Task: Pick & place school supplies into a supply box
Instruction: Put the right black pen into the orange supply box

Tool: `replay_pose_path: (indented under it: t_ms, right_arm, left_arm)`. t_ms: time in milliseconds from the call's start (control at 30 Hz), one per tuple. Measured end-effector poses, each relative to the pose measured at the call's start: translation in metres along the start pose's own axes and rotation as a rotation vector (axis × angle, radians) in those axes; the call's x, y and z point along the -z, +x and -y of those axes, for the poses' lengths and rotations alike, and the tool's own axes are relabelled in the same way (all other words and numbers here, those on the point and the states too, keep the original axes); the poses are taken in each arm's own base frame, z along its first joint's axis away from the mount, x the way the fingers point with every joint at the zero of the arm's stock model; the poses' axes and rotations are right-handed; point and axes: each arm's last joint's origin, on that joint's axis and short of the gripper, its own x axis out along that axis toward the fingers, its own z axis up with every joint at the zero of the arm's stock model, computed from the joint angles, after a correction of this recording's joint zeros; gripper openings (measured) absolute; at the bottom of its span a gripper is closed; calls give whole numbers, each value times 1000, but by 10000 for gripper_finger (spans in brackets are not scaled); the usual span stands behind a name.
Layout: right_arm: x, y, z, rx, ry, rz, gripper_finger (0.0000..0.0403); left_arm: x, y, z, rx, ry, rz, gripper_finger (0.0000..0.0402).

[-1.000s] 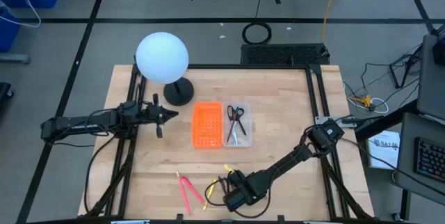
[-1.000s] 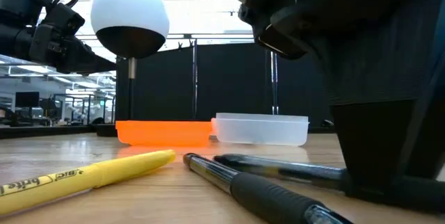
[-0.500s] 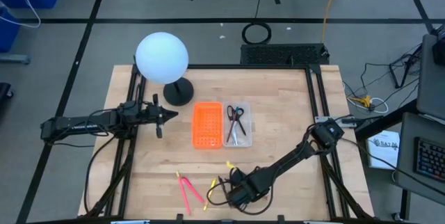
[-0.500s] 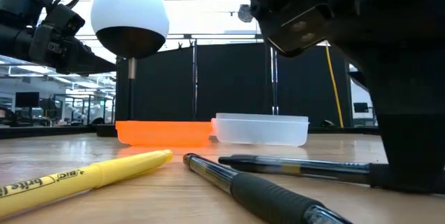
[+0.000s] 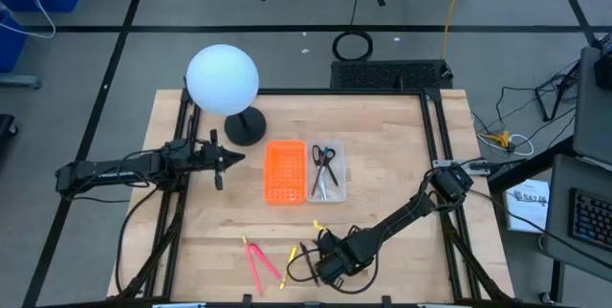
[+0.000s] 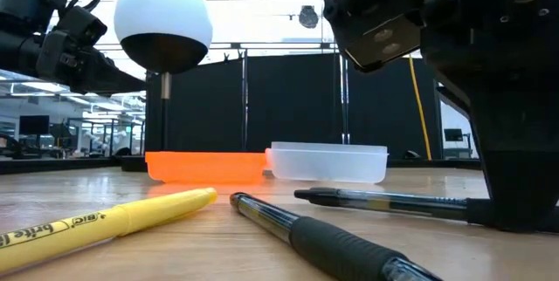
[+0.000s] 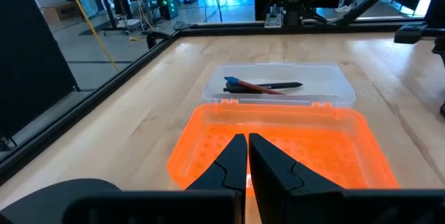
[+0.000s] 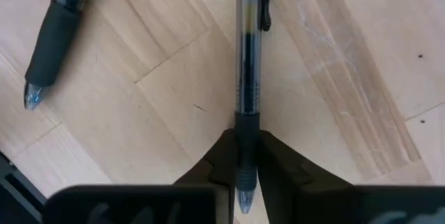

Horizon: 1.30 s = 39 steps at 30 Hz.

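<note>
My right gripper (image 8: 240, 175) is low near the table's front edge (image 5: 320, 255) and shut on a dark pen with a clear barrel (image 8: 246, 43). The same pen shows in the low view (image 6: 384, 201). A second dark pen (image 6: 323, 239) and a yellow highlighter (image 6: 105, 220) lie flat on the table beside it. Two pink pens (image 5: 256, 260) lie further left. The clear supply box (image 5: 326, 171) holds the black-handled scissors (image 5: 325, 158) and pens. My left gripper (image 7: 247, 158) is shut and empty, hovering left of the orange tray (image 5: 284, 171). My right gripper pinches the pen's black grip section (image 8: 246, 121), close to its writing tip, between its two fingers. The fingers come down from above, one on each side of the pen. The pen lies almost level at table height; I cannot tell whether its free end (image 6: 306, 195) touches the wood.
A white globe lamp (image 5: 223, 78) on a black foot (image 5: 245, 128) stands at the back left. A small yellow piece (image 5: 316, 224) is a tag on my right gripper. The orange perforated tray adjoins the clear box's left side.
My right gripper has come down a little, and it has shifted right in the low view. The held pen has gone with it, a little toward the table's right edge and away from the second dark pen, which has stayed put with the highlighter.
</note>
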Motion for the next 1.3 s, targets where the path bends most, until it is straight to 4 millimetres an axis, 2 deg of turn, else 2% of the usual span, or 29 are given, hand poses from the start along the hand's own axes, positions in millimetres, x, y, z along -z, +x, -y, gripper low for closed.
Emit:
replay_pose_path:
  t_ms: [133, 233, 333, 433, 533, 633, 733, 867, 1100, 1300]
  right_arm:
    - [-1, -2, 1, -11, 35, 5, 32]
    - [-1, -14, 2, -43, 69, 24, 24]
    - [2, -43, 2, -107, 116, 112, 24]
    - [6, -69, 13, -83, 169, 220, 24]
    - [4, -109, 21, -170, 239, 356, 24]
    - [4, -133, 33, -185, 276, 451, 24]
    - [-6, -156, 50, -223, 365, 541, 24]
    - [-26, -190, 83, -266, 455, 608, 24]
    - [-67, -210, 131, -324, 567, 579, 24]
    - [-99, -202, 157, -323, 624, 538, 24]
  left_arm:
    - [0, 0, 0, 1, -11, -1, 26]
    - [0, 0, 0, 1, -27, -1, 26]
    - [0, 0, 0, 2, -31, -2, 26]
    - [0, 0, 0, 2, -30, -3, 26]
    - [0, 0, 0, 2, -29, -3, 26]
    - [0, 0, 0, 4, -29, -3, 26]
    - [0, 0, 0, 4, -30, -3, 26]
    - [0, 0, 0, 4, -32, -2, 26]
    - [0, 0, 0, 3, -42, -1, 26]
    - [0, 0, 0, 3, -53, -2, 26]
